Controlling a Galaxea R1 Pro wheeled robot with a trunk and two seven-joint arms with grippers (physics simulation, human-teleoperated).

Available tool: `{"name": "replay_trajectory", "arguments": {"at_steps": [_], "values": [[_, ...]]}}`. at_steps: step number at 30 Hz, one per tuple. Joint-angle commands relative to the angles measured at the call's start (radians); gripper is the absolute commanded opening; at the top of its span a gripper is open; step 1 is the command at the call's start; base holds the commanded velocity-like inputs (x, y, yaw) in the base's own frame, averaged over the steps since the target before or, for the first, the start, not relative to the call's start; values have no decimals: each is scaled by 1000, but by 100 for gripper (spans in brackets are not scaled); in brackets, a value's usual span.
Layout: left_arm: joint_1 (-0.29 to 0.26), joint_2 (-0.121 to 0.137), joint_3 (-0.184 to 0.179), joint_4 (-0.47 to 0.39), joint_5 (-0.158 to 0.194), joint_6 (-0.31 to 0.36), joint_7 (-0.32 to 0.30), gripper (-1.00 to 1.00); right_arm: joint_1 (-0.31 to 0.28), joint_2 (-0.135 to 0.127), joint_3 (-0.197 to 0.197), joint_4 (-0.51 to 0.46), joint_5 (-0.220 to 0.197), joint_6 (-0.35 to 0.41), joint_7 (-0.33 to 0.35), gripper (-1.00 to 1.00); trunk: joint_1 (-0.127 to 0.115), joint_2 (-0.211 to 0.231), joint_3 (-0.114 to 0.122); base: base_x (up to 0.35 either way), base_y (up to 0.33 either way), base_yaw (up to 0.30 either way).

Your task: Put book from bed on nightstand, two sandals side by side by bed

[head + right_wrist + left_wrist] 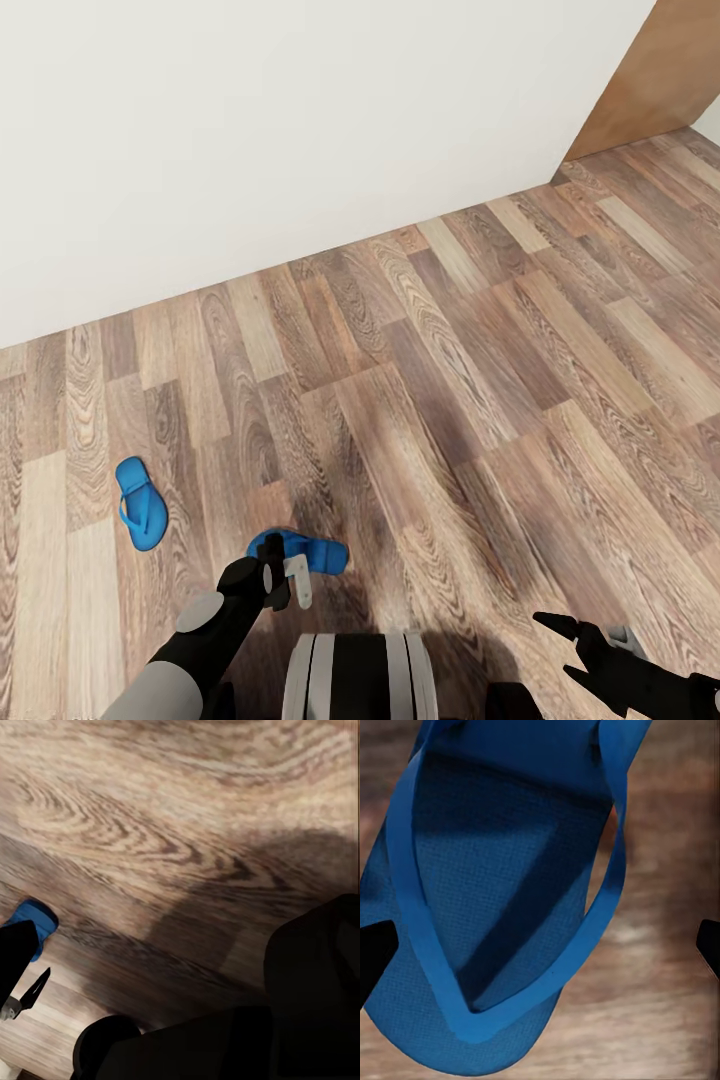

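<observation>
A white wall [250, 130] meets the wood-plank floor [480, 400]. One blue sandal [141, 502] lies alone; the other sandal [502, 907] lies under the left gripper [285, 580], fingers spread wide. Right gripper [580, 640]: open and empty.

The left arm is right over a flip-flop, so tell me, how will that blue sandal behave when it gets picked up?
The blue sandal looks thin and flat, so probably light. It may flex or droop if held by one end. Its thin strap probably bends easily. The left gripper hangs open above it.
</observation>
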Motion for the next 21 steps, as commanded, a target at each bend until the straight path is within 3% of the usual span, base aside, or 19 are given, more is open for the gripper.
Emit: {"name": "replay_trajectory", "arguments": {"at_steps": [1, 4, 21], "values": [[0, 0, -2, -2, -5, 4, -5, 100, 0, 0, -1, 0, 0, 5, 0, 100, 0, 0, -5, 0, 0, 0], [0, 0, -2, -2, -5, 4, -6, 100, 0, 0, -1, 0, 0, 5, 0, 100, 2, -1, -16, 0, 0, 0], [0, 0, -3, -2, -5, 4, -6, 100, 0, 0, -1, 1, 0, 5, 0, 100, 2, -1, -16, 0, 0, 0]]}}
